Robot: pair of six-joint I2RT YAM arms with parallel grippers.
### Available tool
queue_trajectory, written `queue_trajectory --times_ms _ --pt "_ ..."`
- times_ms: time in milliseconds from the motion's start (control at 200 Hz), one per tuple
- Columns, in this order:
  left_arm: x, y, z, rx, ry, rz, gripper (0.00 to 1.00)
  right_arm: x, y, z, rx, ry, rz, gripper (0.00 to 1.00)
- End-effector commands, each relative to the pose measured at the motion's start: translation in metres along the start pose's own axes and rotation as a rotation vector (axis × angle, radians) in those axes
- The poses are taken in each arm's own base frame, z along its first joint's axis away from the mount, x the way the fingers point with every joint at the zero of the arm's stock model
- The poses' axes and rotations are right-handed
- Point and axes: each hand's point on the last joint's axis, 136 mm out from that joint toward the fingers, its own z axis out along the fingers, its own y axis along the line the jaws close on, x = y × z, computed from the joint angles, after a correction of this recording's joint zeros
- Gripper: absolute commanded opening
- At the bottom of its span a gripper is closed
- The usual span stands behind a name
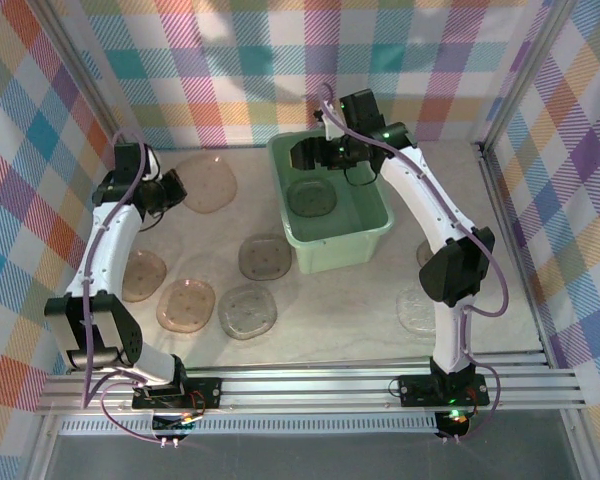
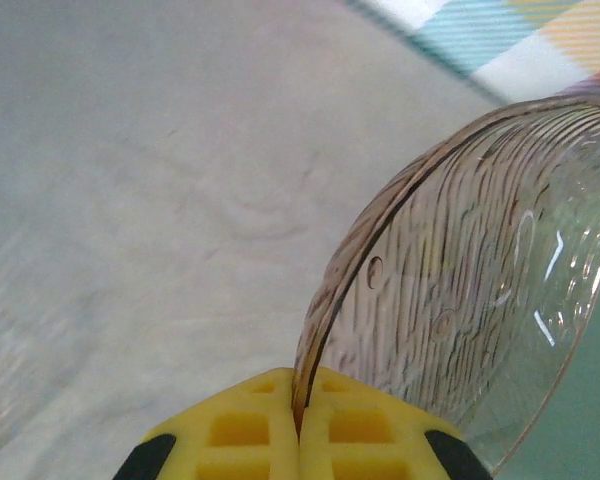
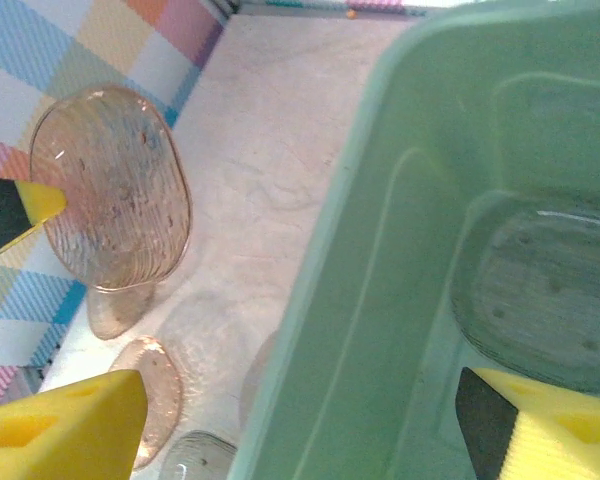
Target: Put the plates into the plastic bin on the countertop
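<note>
My left gripper (image 1: 172, 190) (image 2: 300, 388) is shut on the rim of an amber ribbed plate (image 1: 208, 184) (image 2: 480, 280), which it holds tilted above the countertop (image 1: 340, 310), left of the plastic bin (image 1: 372, 240). This held plate (image 3: 110, 190) also appears in the right wrist view. My right gripper (image 1: 308, 155) (image 3: 300, 430) hangs open over the bin's far left part, with nothing between its fingers. One clear plate (image 1: 312, 197) (image 3: 550, 290) lies flat on the bin's floor. Several more plates lie on the countertop, among them a smoky one (image 1: 265, 258) beside the bin.
Loose plates lie at the left front (image 1: 143, 275), (image 1: 185, 305), (image 1: 248, 312), and two sit by the right arm (image 1: 418, 310). Plaid walls (image 1: 40, 130) close in the countertop on three sides. The arm bases stand on a metal rail (image 1: 310, 385) at the near edge.
</note>
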Motion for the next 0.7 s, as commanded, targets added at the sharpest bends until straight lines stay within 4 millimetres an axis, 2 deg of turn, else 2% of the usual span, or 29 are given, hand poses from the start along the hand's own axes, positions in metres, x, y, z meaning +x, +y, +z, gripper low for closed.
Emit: queue_trajectory --times_ms 0,210,380,460,695 --pt "-0.016 -0.049 -0.025 0.129 -0.066 0.071 0.0 -0.012 0.032 -0.015 -0.138 -0.032 -0.051 0.8" --pt "-0.024 -0.102 -0.05 0.259 -0.12 0.18 0.0 -0.014 0.039 -0.029 -0.134 -0.054 -0.128 0.75" --pt "-0.012 -0.136 -0.053 0.323 -0.09 0.286 0.0 -0.016 0.052 -0.037 -0.191 -0.08 -0.162 0.71" --pt "-0.003 -0.153 -0.054 0.361 -0.083 0.335 0.0 -0.015 0.05 -0.035 -0.194 -0.087 -0.136 0.65" --pt "0.014 -0.167 -0.048 0.357 -0.024 0.411 0.0 -0.017 0.048 -0.032 -0.202 -0.12 -0.089 0.56"
